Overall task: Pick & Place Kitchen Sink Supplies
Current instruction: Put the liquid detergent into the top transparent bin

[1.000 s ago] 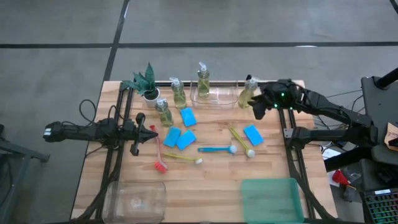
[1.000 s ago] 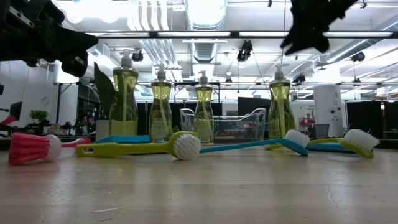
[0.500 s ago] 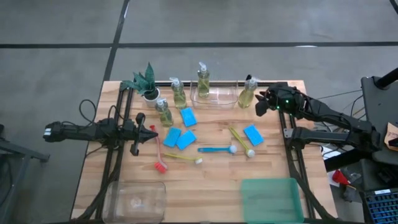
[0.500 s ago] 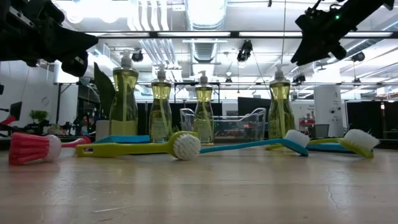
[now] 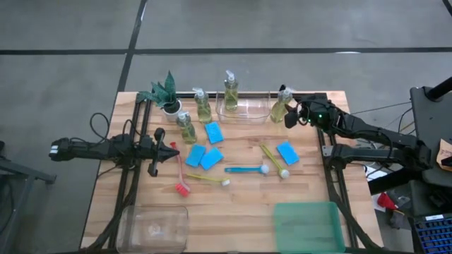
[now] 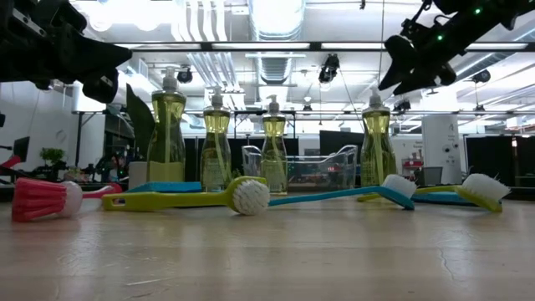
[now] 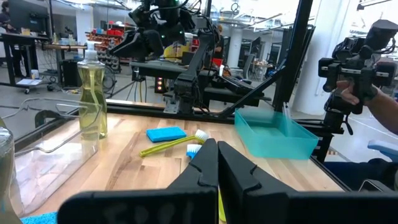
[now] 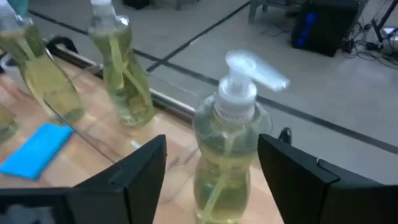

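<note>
High view: nothing looks sorted yet. The teal bin (image 5: pixel 308 224) at 5 o'clock on the surface (image 5: pixel 240 204) and the clear bin (image 5: pixel 153 226) at 7 o'clock hold nothing that I can see. A clear tray (image 5: pixel 244 107) at 12 o'clock has one pump bottle (image 5: pixel 230 90) at its left end; I cannot tell whether it stands inside. Two more bottles (image 5: pixel 203 106) (image 5: pixel 186 128) stand near the plant (image 5: pixel 164 92) at 11 o'clock. Four blue sponges (image 5: pixel 214 132) (image 5: pixel 195 154) (image 5: pixel 211 158) (image 5: pixel 287 152) and the brushes, red (image 5: pixel 179 171), blue (image 5: pixel 246 169) and yellow (image 5: pixel 207 178), lie loose mid-surface. The right pincer (image 5: pixel 292 117) is at 1 o'clock, right beside the fourth bottle (image 5: pixel 280 106). The left pincer (image 5: pixel 172 147) waits at 9 o'clock.

Low view: the fourth bottle (image 6: pixel 376 149) stands upright on the surface; the right pincer (image 6: pixel 399 73) hangs above and to its side, carrying nothing.

Left wrist view: left pincer (image 7: pixel 217 163) clenched, fingertips together, grasping nothing.

Right wrist view: right pincer (image 8: pixel 211 168) released, jaws spread wide on either side of the fourth bottle (image 8: pixel 229 165), neither finger clearly touching it.

Judgement: task barely begun; all supplies remain to be placed, this bottle seemingly first.
</note>
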